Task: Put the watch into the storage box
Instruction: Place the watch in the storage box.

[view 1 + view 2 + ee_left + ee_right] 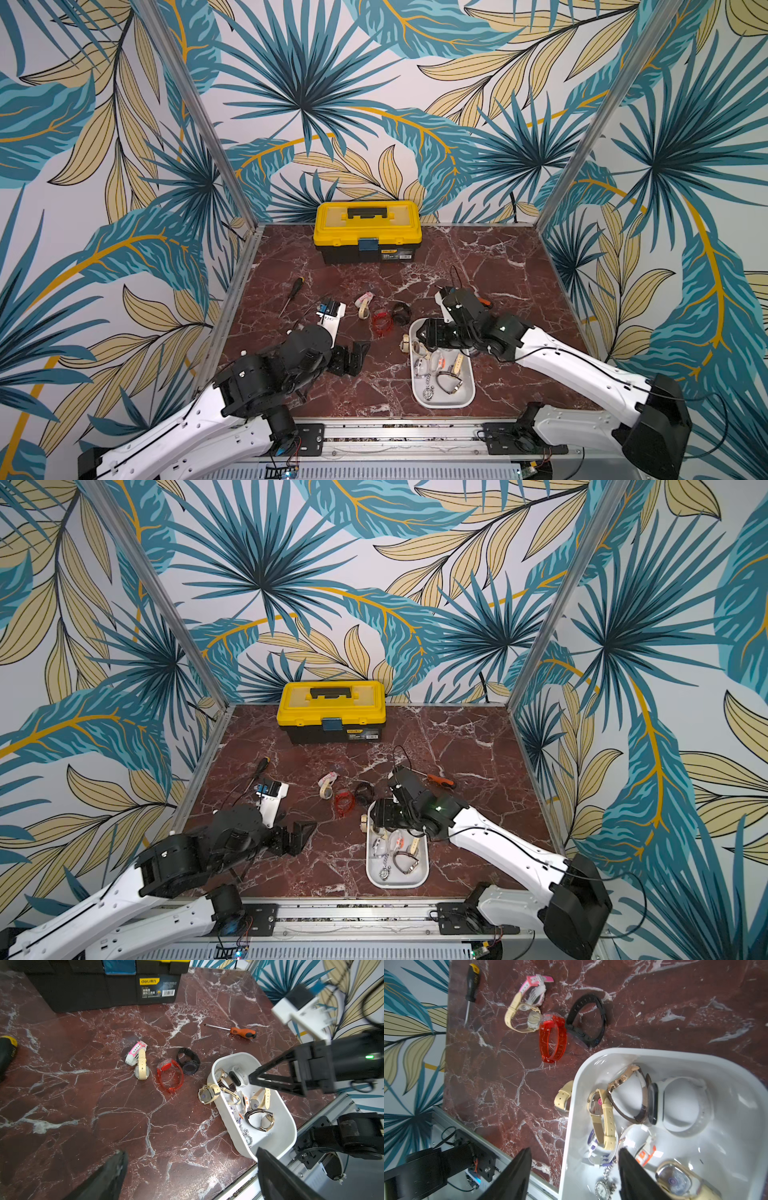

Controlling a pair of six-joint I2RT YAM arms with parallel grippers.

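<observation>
I am holding my right gripper (575,1153) low over the far end of the storage box (654,1053), jaws parted and empty, the white watch (683,1103) lying inside, its dark face seemingly edge-on and half-hidden.

Left arm (187,432) and right arm (582,370) are showing white shells, black joints, thin black cables; green light (502,328) is glowing.

table (332,395): dark red marble, white veins; walls (374,83): pale ground, teal and beige leaves, yellow stems; toolbox (368,226): yellow lid, black body, blue latch; storage box (284,1130): glossy white; red watch (170,1076): translucent red; black watch (188,1060): black all over; cream watch (142,1064): cream strap, grey face; pink watch (135,1053): pink and white strap; orange screwdriver (242,1032): orange and black handle; yellow screwdriver (473,982): black handle, yellow cap
</observation>
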